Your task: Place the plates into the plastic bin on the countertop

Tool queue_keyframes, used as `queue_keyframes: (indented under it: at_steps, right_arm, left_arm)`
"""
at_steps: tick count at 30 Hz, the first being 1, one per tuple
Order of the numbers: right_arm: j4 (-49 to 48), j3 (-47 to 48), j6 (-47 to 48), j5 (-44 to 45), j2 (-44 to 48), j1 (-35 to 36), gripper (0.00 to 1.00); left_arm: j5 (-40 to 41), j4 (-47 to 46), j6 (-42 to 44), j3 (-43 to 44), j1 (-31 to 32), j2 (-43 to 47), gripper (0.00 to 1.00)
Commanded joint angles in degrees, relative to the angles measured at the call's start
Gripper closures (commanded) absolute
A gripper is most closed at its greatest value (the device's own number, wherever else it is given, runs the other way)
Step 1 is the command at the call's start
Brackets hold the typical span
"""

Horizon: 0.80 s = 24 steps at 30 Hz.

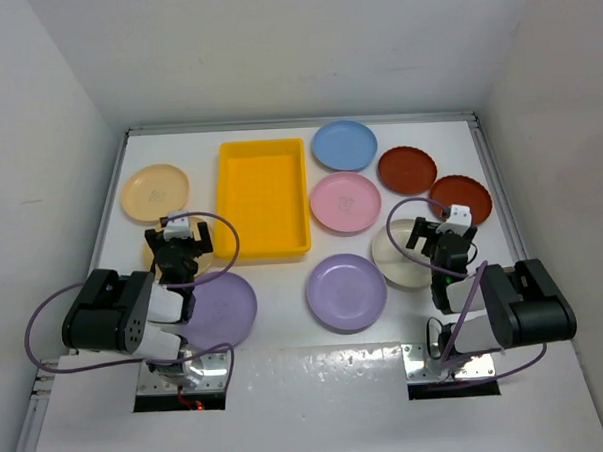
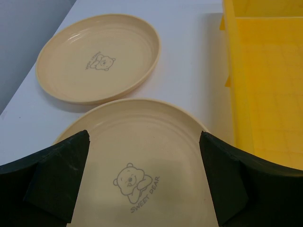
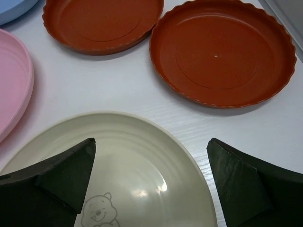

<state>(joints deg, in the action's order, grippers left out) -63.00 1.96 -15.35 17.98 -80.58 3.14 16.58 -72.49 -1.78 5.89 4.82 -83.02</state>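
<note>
White walls (image 1: 294,46) close in on three sides of a flat white countertop (image 1: 282,297), evenly lit. Toward its far middle lies the bright yellow rectangular plastic bin (image 1: 264,198). Round shallow plastic plates lie around it, all on the countertop outside it.

Left of the bin are the far peach plate (image 1: 155,192) and, just beside it, the near peach plate (image 2: 142,118), each printed with a small bear. One lavender plate (image 1: 220,310) lies by the left arm's base, and a second lavender plate (image 1: 346,291) lies near the middle.

Right of the bin are a pink plate (image 1: 346,202), a light blue plate (image 1: 344,145), a dark red fluted plate (image 1: 407,169) with a second dark red plate (image 1: 460,199) just beside it, and a cream plate (image 1: 393,257).

The left gripper (image 2: 144,151) hangs over the near peach plate, spread wide and grasping nothing. The right gripper (image 3: 151,156) hangs over the cream plate, likewise released.
</note>
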Motion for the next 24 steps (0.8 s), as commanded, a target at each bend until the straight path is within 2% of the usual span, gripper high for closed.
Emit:
queue_keyframes:
  at_steps: [1, 2, 3, 4, 5, 6, 7, 8, 9, 10, 11, 12, 13, 16, 18, 19, 20, 21, 22, 23, 24]
  right_arm:
    - [-2.32, -3.63, 2.07, -2.83, 1.81, 0.2, 0.0]
    - [-0.73, -3.19, 4.35, -4.34, 4.09, 1.25, 0.0]
    - [9.2, 0.47, 5.06, -7.49, 5.76, 1.69, 0.0]
    - [13.22, 2.16, 6.55, -8.13, 10.48, 2.05, 0.0]
    - [17.69, 6.18, 8.39, -9.0, 11.74, 3.88, 0.0]
    - [27.4, 8.22, 9.11, -12.06, 13.06, 3.89, 0.0]
    - [29.67, 14.42, 12.77, -13.48, 15.77, 4.5, 0.0]
    - [31.69, 16.65, 14.37, -14.89, 16.5, 6.42, 0.0]
    - [37.8, 18.76, 16.91, -17.42, 17.2, 7.31, 0.0]
    - [39.78, 25.57, 23.38, -17.36, 18.08, 8.28, 0.0]
    - [43.98, 28.16, 25.7, -17.19, 18.17, 10.29, 0.0]
    - [48.37, 30.71, 27.81, -16.06, 17.91, 12.75, 0.0]
    - [52.76, 39.09, 34.53, -14.39, 17.13, 14.42, 0.0]
    - [57.72, 51.61, 40.4, -6.86, 13.71, 19.27, 0.0]
    - [57.38, 57.85, 35.77, -2.09, 10.89, 21.03, 0.0]
    - [58.07, 60.25, 32.44, 7.68, 9.83, 21.29, 0.0]
    - [59.12, 67.32, 18.31, 10.65, 6.87, 21.3, 0.0]
    - [64.36, 69.65, 11.99, 15.29, 6.14, 20.78, 0.0]
    - [69.72, 71.68, 7.58, 9.5, 5.52, 19.29, 0.0]
    - [72.55, 75.61, 4.84, 2.57, 4.39, 16.14, 0.0]
    - [76.06, 76.26, 5.07, -15.77, 3.42, 14.55, 0.0]
  left_arm:
    - [0.03, -2.92, -0.86, 0.97, -0.34, 0.93, 0.0]
    - [0.03, -2.92, -0.86, 0.97, -0.34, 0.93, 0.0]
    - [0.03, -2.92, -0.86, 0.97, -0.34, 0.93, 0.0]
    - [0.03, -4.05, -0.86, 0.97, -0.34, 0.93, 0.0]
    - [1.77, -1.02, -1.55, 1.84, -0.34, 2.59, 0.0]
    - [1.79, 4.41, -1.56, 4.02, -0.34, 4.87, 0.0]
    - [0.75, 21.43, -1.56, 11.52, -0.34, 10.54, 0.0]
    - [-2.14, 31.43, 5.75, 16.47, -0.95, 12.95, 0.0]
    - [-10.43, 41.1, 8.78, 21.13, -1.56, 14.45, 0.0]
    - [-13.21, 52.77, 9.94, 24.66, -2.09, 15.43, 0.0]
    - [-14.63, 56.54, 9.96, 29.22, -2.7, 19.0, 0.0]
    - [-15.95, 58.41, 7.95, 30.22, -3.23, 21.82, 0.0]
    - [-17.44, 59.21, 7.93, 30.84, -3.24, 24.98, 0.0]
    - [-23.95, 57.29, 13.28, 33.21, -2.71, 35.63, 0.0]
    - [-23.09, 56.23, 10.76, 37.16, -2.18, 36.79, 0.0]
    - [-18.64, 57.01, 8.48, 40.05, -2.18, 34.27, 0.0]
    - [-16.25, 64.76, 6.46, 43.99, -2.18, 31.2, 0.0]
    - [-14.75, 70.67, 4.44, 54.39, -3.23, 27.34, 0.0]
    - [-14.73, 77.17, 1.29, 60.41, -6.37, 22.69, 0.0]
    - [-17.26, 90.2, 1.25, 66.38, -8.58, 12.9, 0.0]
    - [-21.2, 96.07, 1.78, 76.8, -11.12, 8.1, 0.09]
